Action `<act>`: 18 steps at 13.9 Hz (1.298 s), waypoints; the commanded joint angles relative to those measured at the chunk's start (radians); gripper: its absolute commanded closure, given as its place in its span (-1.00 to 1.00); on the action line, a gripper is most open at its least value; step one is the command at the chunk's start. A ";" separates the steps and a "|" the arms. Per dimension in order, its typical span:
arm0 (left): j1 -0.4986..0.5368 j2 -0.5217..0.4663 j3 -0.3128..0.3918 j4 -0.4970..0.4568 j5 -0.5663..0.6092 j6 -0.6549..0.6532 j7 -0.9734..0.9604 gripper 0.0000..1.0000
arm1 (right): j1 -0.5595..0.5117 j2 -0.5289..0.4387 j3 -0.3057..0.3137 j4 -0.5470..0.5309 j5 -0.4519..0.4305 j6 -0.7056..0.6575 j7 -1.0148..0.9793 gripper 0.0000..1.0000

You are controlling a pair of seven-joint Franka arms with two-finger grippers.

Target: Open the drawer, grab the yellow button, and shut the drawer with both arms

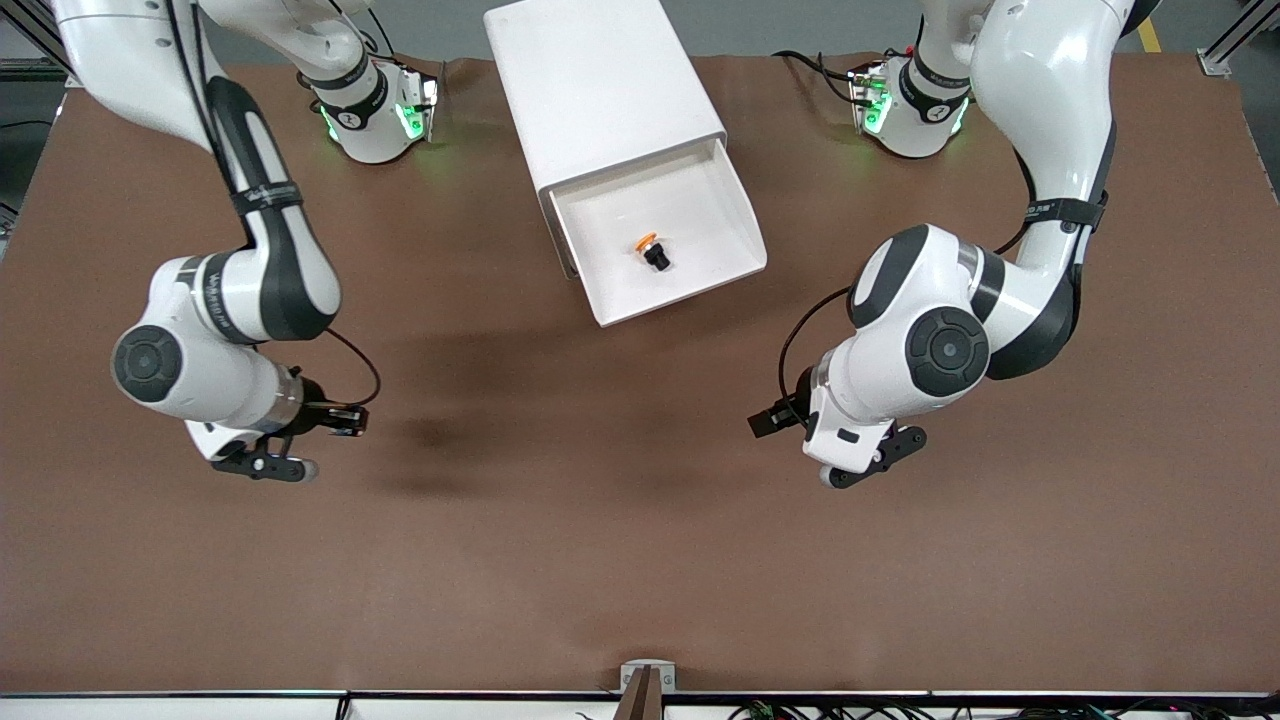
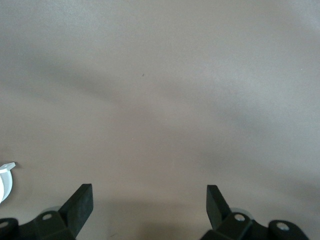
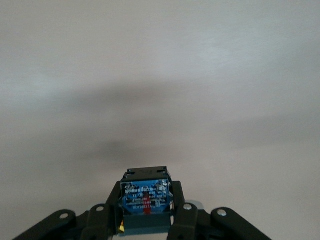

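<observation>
The white cabinet (image 1: 600,80) stands at the back middle of the table. Its top drawer (image 1: 610,215) is pulled out and open. My right gripper (image 1: 265,466) hangs over bare brown table toward the right arm's end. In the right wrist view the right gripper (image 3: 146,206) is shut on the button (image 3: 145,192), a small dark blue blocky piece with a yellow bit at one end. The button is hidden in the front view. My left gripper (image 1: 875,458) hangs over bare table toward the left arm's end. It is open and empty in its wrist view (image 2: 150,200).
An orange-capped black push button (image 1: 652,248) lies in the open drawer. The brown table (image 1: 640,520) spreads between and around both grippers. The two arm bases stand beside the cabinet at the back.
</observation>
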 commanded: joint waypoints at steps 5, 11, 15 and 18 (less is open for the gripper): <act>0.000 -0.016 -0.004 -0.017 0.017 -0.001 -0.005 -1.00 | -0.211 -0.015 0.019 -0.051 -0.094 0.115 -0.195 1.00; -0.025 -0.016 -0.004 -0.019 0.016 -0.001 -0.007 -1.00 | -0.269 0.092 0.020 -0.052 -0.092 0.270 -0.266 1.00; -0.063 -0.018 -0.002 -0.017 0.015 -0.001 -0.009 -1.00 | -0.274 0.160 0.020 -0.051 -0.086 0.354 -0.255 1.00; -0.088 -0.018 -0.002 -0.017 0.016 -0.001 -0.009 -1.00 | -0.280 0.190 0.019 -0.046 -0.081 0.385 -0.251 1.00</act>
